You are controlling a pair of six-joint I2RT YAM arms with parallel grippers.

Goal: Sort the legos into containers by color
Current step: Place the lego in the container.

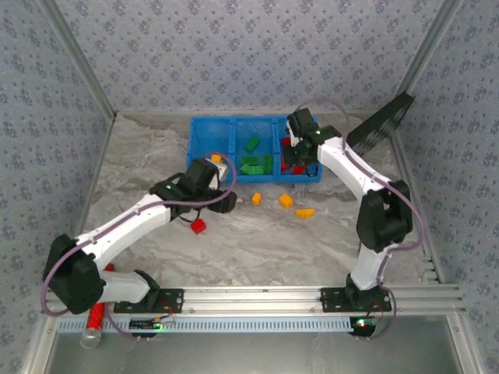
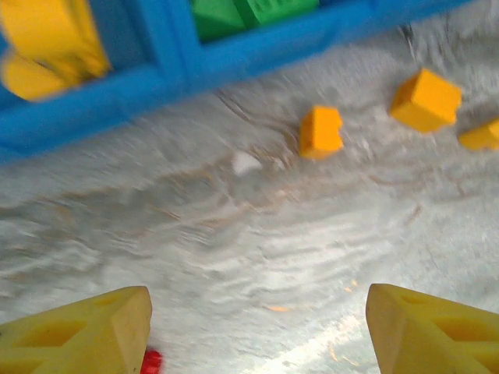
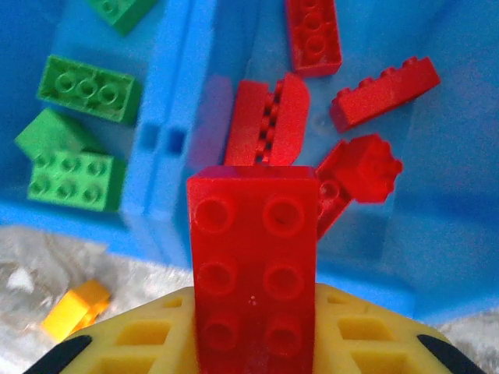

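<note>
The blue tray (image 1: pixel 207 136) stands at the back of the table with three containers side by side. My right gripper (image 1: pixel 299 128) hovers over the right one, shut on a red lego (image 3: pixel 253 257) above several red legos (image 3: pixel 312 35). Green legos (image 1: pixel 251 164) lie in the middle container and a yellow one (image 1: pixel 216 158) in the left. My left gripper (image 1: pixel 221 173) hangs open and empty over the table (image 2: pixel 257 312) by the tray's front left. Three orange legos (image 1: pixel 256 198) (image 1: pixel 286 200) (image 1: pixel 305 212) and a red lego (image 1: pixel 199 226) lie loose on the table.
A black flat panel (image 1: pixel 382 121) leans against the back right wall. A red tube (image 1: pixel 95 315) lies by the metal rail (image 1: pixel 257 300) at the near left. Patterned walls close in the crinkled white table cover on three sides.
</note>
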